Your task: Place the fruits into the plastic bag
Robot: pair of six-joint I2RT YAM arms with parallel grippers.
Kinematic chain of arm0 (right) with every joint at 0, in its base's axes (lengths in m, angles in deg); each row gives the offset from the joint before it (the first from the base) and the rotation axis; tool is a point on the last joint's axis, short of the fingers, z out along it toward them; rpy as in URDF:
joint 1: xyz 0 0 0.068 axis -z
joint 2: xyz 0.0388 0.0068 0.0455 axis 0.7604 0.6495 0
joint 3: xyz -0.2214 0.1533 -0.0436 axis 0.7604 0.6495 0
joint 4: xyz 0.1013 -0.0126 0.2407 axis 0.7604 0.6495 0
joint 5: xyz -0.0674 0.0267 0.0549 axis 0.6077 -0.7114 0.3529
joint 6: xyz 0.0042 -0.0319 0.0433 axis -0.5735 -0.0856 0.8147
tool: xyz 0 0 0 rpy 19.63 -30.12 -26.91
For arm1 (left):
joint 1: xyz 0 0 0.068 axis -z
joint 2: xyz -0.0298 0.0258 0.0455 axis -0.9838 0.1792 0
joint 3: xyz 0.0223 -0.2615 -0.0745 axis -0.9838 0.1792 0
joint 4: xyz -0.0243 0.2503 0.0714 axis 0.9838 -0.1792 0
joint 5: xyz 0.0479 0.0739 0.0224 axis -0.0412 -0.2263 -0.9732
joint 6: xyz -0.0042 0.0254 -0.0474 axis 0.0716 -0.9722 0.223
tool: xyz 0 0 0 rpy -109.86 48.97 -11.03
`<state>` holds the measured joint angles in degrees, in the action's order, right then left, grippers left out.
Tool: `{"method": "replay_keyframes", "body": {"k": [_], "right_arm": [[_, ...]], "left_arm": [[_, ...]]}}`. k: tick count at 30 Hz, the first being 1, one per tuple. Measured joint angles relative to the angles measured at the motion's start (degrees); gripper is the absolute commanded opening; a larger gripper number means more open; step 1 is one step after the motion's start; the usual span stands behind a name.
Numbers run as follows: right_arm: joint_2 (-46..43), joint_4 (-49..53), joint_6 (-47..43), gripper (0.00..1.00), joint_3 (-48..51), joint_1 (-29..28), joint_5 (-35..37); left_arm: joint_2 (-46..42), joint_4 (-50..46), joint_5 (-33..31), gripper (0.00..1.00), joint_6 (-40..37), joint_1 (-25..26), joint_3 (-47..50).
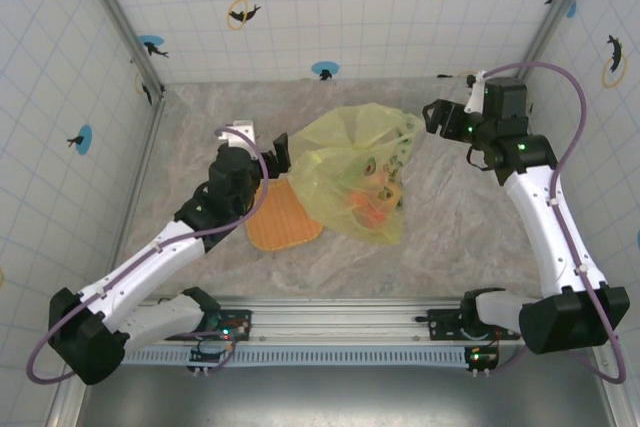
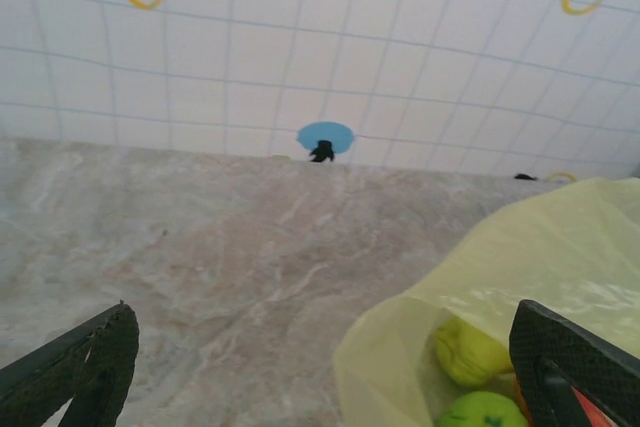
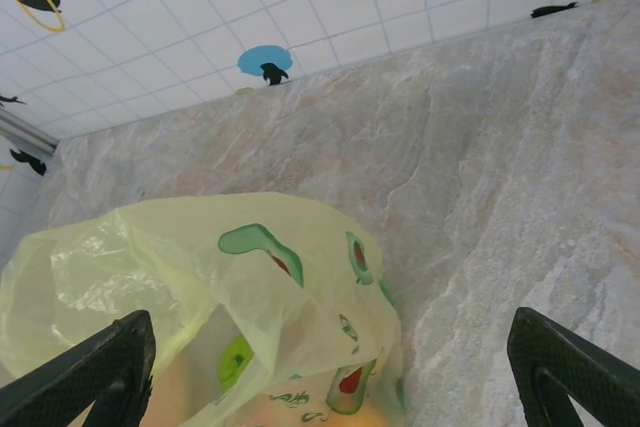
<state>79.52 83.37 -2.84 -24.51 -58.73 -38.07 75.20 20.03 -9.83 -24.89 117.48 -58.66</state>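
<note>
I am hovering my left hand and right hand wide open, gripping nothing; the plastic bag, fruits inside, is lying between them, just beside the left.

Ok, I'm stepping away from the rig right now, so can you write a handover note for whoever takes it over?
Left hand: open, at the plastic bag's left edge, holding nothing.
Right hand: open, by the bag's far right side, holding nothing.
Things: the fruits lie inside the bag, mid-table; the orange plate sits beside it.
Done: every fruit I can see is bagged.
Left: probably just confirm none is hidden, then pull both hands back.
</note>
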Motion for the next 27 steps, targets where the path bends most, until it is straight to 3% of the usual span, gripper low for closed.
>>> {"method": "replay_keyframes", "body": {"k": [4,10,19,27], "right_arm": [[-0.5,-0.4,-1.2,1.0,0.4,0.1,2.5],[-4.3,-3.8,-4.6,1.0,9.0,0.7,11.4],[-7.7,-14.4,-7.5,1.0,28.4,1.8,24.1],[-8.0,-30.8,-8.0,1.0,48.0,2.6,33.8]], "left_arm": [[-0.3,1.6,-5.6,0.98,0.0,-0.6,2.6],[-0.3,3.9,-9.9,0.97,1.7,-6.3,9.5],[0.6,12.5,-15.6,0.97,1.6,-11.3,23.6],[7.8,27.0,-16.9,0.97,-5.8,-19.7,34.1]]}}
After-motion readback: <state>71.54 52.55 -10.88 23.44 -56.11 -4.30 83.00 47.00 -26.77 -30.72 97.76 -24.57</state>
